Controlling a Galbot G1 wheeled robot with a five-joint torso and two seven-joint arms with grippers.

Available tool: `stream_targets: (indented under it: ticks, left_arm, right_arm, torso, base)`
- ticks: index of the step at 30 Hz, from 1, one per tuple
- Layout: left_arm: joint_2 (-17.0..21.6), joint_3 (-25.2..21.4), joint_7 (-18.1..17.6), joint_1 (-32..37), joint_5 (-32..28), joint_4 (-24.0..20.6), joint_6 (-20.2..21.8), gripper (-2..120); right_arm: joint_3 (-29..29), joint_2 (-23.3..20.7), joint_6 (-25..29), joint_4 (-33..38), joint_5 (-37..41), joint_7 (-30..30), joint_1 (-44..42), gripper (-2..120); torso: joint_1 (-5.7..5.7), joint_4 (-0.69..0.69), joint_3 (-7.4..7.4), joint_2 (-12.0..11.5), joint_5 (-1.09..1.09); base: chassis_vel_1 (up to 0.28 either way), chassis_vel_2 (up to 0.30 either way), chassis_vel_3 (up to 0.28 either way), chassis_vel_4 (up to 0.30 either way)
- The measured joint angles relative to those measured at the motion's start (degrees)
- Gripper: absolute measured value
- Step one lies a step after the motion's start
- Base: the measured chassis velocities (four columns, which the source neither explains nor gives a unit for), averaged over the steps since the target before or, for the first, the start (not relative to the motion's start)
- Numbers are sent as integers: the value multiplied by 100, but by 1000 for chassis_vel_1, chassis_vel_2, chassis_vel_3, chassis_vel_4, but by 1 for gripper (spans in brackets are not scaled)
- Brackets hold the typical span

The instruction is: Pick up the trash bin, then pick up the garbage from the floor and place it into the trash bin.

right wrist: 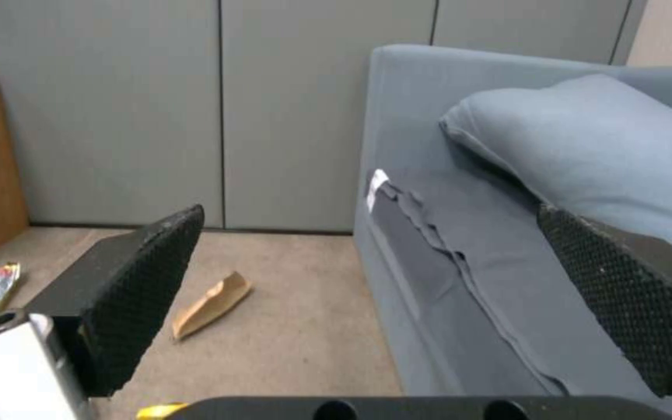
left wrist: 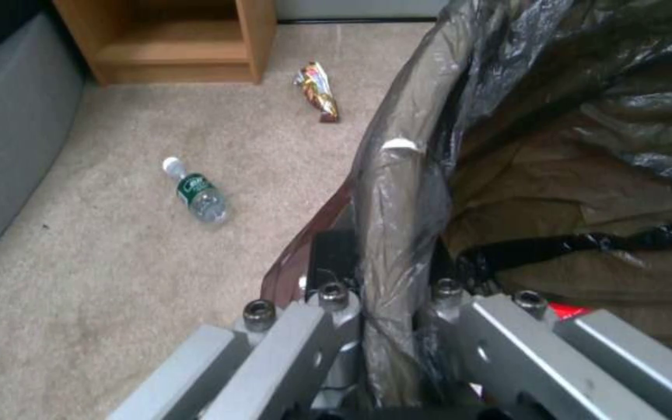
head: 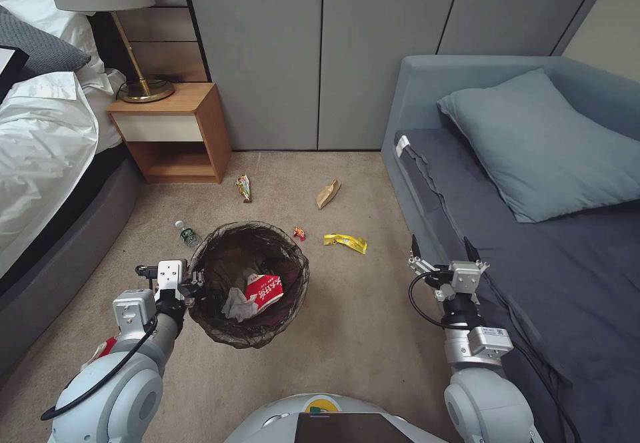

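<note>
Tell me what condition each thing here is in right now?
trash bin: held up at the rim, red-and-white packet and tissue inside.
left gripper: shut on the bin's rim.
right gripper: open, empty, over the sofa edge.
bottle: lying on the carpet.
yellow wrapper: on the carpet.
brown paper scrap: on the carpet.

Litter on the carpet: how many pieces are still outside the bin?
6: bottle left of the bin, shiny wrapper by the nightstand, brown paper, red scrap, yellow wrapper, red-and-white piece partly hidden by the left arm. Bin may hide more.
</note>
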Motion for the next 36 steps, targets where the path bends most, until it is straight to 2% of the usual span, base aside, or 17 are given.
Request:
stream_targets:
  ticks: [36]
  left_arm:
    - [-113, -183, -14, 110, -30, 0, 0, 2]
  right_arm:
    - [-83, -32, -1, -48, 6, 0, 42, 100]
  torso:
    - [0, 1, 0, 0, 0]
  base:
    - [-95, 98, 99, -95]
